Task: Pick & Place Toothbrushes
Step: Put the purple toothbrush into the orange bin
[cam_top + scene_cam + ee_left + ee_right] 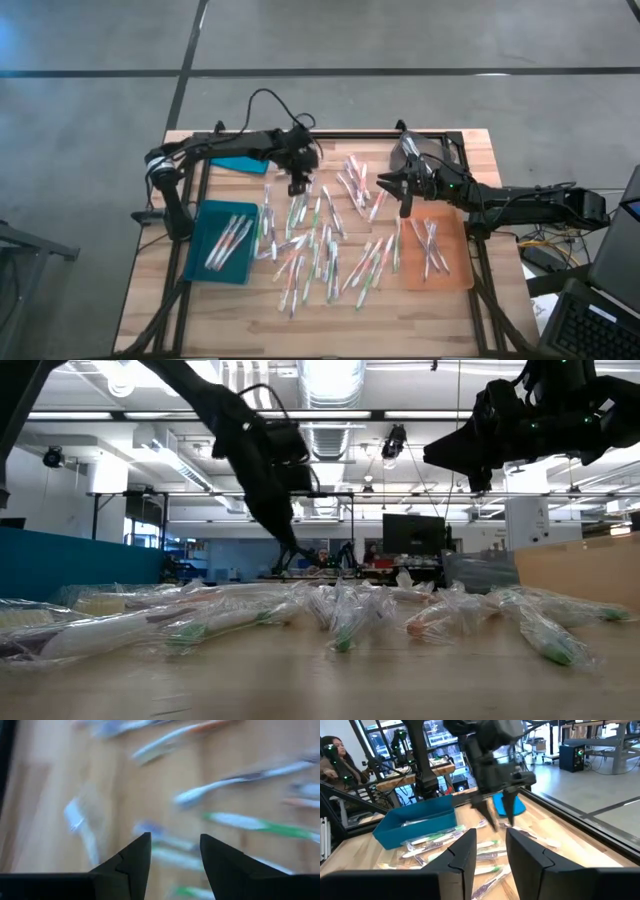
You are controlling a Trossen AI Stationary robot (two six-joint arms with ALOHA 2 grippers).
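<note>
Left gripper: the left gripper (pixel 298 187) hangs over the far-left part of the pile, near the back of the table (pixel 470 300); its two dark fingers (pixel 135 857) stand apart with a clear gap, and nothing sits between them.

Under the left jaws: wrapped toothbrushes (pixel 255 824) lie on the wood below and ahead of the fingertips, none touching them (the wrist view is smeared, so which brush lies nearest cannot be told).

Right gripper: the right gripper (pixel 404 207) hovers above the wood between the pile and the orange tray (pixel 455 280), pointing sideways toward the pile; its fingers (pixel 462 852) show a narrow gap with nothing held in it.

Under the right jaws: loose brushes lie on the table in front of the fingertips, apart from them.

Toothbrushes: most of the toothbrushes (pixel 320 245) are scattered across the middle of the table, between the two trays, each in a clear wrapper.

Blue tray: the blue tray (pixel 200 268) on the left side holds a few brushes, lying side by side.

Orange tray: it holds several brushes, crossed over one another.

Height: in the low view both grippers sit well above the pile.

Room: a person (pixel 332 755) sits beyond the table.
</note>
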